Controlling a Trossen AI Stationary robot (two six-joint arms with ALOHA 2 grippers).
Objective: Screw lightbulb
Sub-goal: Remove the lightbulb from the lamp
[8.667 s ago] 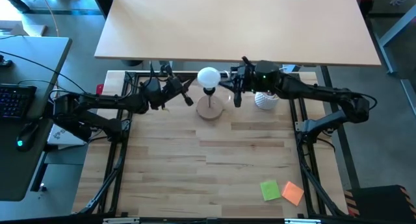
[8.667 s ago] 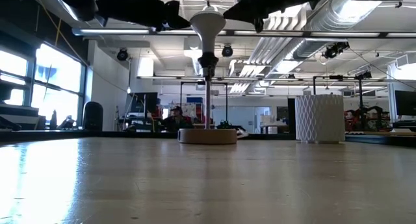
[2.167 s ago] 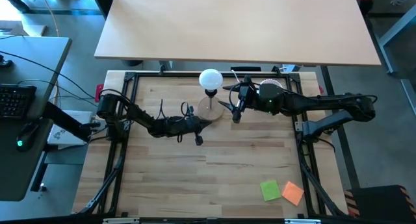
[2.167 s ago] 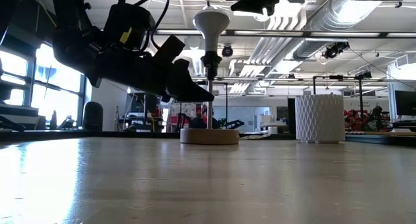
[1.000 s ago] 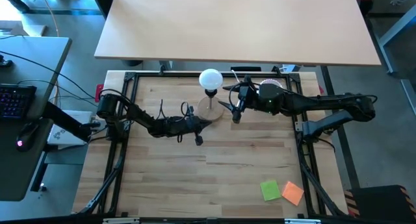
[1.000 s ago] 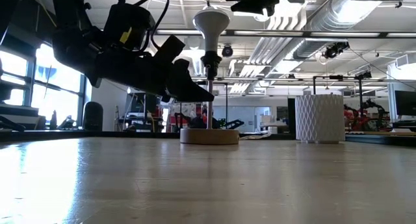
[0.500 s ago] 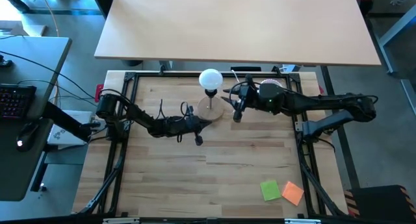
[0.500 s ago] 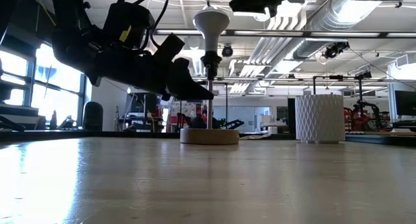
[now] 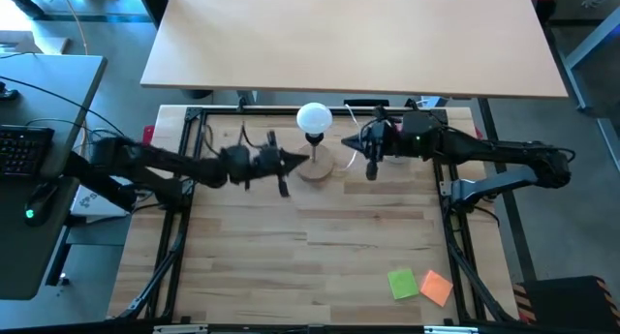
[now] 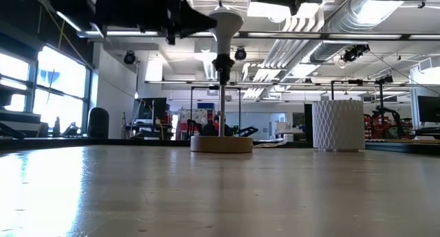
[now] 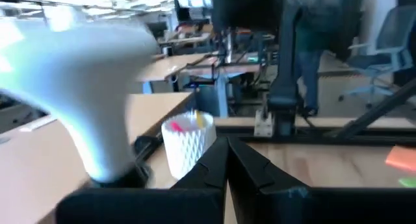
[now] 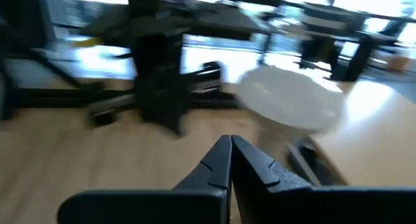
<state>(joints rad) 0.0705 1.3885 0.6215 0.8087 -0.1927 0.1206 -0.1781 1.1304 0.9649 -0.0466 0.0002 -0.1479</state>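
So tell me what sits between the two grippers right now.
In the high view, the lightbulb on its wooden lamp base stands between the left gripper and right gripper.

Lightbulb (image 9: 313, 117) on lamp base (image 9: 315, 166) (tools flanking).

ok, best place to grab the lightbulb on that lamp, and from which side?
Grip the lightbulb around its round globe, coming from above, hedged. It stands upright, screw end down in the black socket on the wooden lamp base, so the globe is the widest free part and turns about the vertical axis.
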